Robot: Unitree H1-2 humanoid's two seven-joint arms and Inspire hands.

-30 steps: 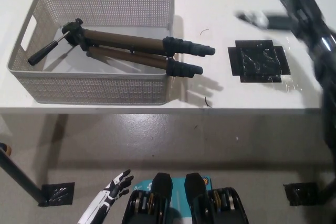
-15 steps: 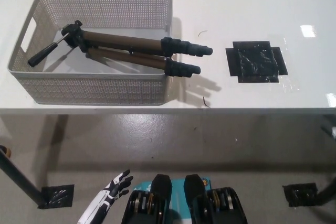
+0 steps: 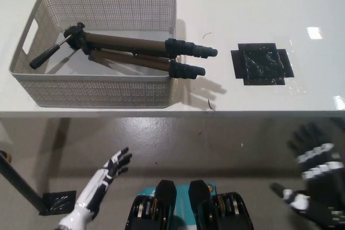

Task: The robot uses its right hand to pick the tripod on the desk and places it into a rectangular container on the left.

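Observation:
The brown and black tripod lies folded in the grey mesh rectangular basket on the left of the white desk. Its head and handle rest inside the basket, while its black feet stick out over the right rim. My black right hand hangs below the desk's front edge at the lower right, open, holding nothing and far from the tripod. My white left hand rests low at the lower left, fingers spread.
A square patch of black tape marks the desk right of the basket. Below the desk edge is grey floor with black tape patches and a dark desk leg at the far left.
My right arm has left the desk's upper right and come down below the front edge at the lower right. My left hand has risen slightly. The tripod stays put in the basket.

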